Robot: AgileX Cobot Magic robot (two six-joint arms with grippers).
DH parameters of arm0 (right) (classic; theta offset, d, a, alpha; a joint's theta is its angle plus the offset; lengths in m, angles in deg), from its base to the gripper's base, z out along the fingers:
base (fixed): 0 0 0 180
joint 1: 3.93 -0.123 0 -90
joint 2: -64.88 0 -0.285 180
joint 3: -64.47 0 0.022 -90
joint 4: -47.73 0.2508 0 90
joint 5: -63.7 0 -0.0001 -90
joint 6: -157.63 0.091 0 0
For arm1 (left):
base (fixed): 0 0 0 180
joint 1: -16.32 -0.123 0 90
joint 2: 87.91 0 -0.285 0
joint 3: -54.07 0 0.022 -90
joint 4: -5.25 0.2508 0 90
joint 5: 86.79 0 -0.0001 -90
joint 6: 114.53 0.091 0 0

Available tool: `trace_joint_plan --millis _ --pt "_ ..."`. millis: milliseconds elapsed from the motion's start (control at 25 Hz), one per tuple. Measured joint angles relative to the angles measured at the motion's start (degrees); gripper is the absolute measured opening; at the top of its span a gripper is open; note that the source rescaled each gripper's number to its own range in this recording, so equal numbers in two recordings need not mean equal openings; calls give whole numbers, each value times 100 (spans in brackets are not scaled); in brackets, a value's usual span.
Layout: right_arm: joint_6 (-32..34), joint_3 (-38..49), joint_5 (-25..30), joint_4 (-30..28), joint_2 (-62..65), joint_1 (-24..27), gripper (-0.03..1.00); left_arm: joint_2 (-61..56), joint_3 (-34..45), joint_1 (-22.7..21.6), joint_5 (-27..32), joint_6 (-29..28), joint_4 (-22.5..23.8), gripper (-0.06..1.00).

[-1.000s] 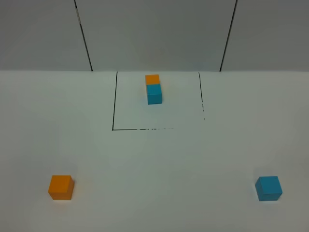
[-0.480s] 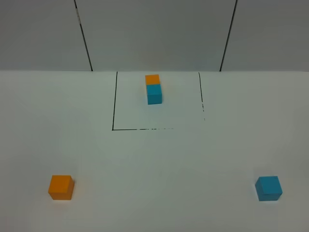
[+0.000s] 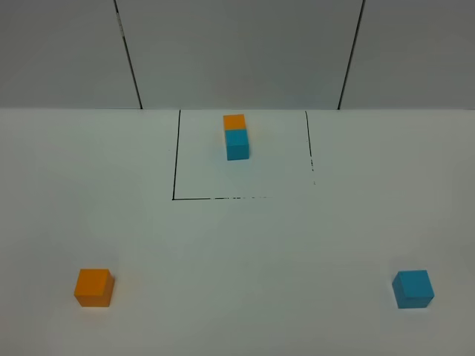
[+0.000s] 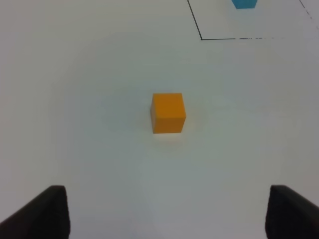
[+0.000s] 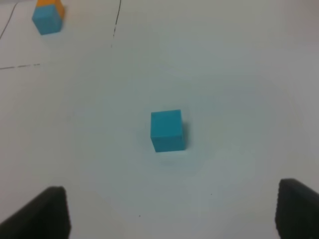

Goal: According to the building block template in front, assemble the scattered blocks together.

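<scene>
My fingers [image 4: 37, 214] on the left gripper [image 4: 164, 214] are standing wide apart and are holding nothing. Those of the right gripper [image 5: 167, 211] are standing equally wide, also with nothing between them. Both grippers are hanging above the white matte table [image 3: 245, 237].

At the far side of the table, a thin black drawn rectangle [image 3: 174, 156] is framing the building block template [image 3: 236, 137], a small orange cube joined to a cyan-blue one.

The scattered blocks are lying well apart at the near side. The plain orange cube [image 3: 93, 288] is sitting on the left, straight ahead of my left gripper. The plain cyan-blue cube [image 3: 413, 288] is sitting on the right, ahead of my right gripper.

Compared with one second ago nothing is changing: cubes and fingers are keeping their places. I am judging that the assembling is not yet beginning, and both approaches are remaining to do.
</scene>
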Motion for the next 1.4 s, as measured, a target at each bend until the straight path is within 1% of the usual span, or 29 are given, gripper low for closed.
trace_joint_plan --millis 760,840,920,1120,1280,1400 --pt "0 0 0 0 0 0 66 0 0 0 -5 22 5 68" --pt "7 0 0 0 0 0 66 36 -40 0 -59 60 26 68" --pt "7 0 0 0 0 0 66 161 -172 0 -251 73 85 68" --pt "2 0 0 0 0 0 66 976 -521 0 -692 90 112 68" --pt "2 0 0 0 0 0 66 2019 -750 0 -953 96 114 68" --pt "-4 0 0 0 0 0 66 2915 -960 0 -1032 96 114 68"
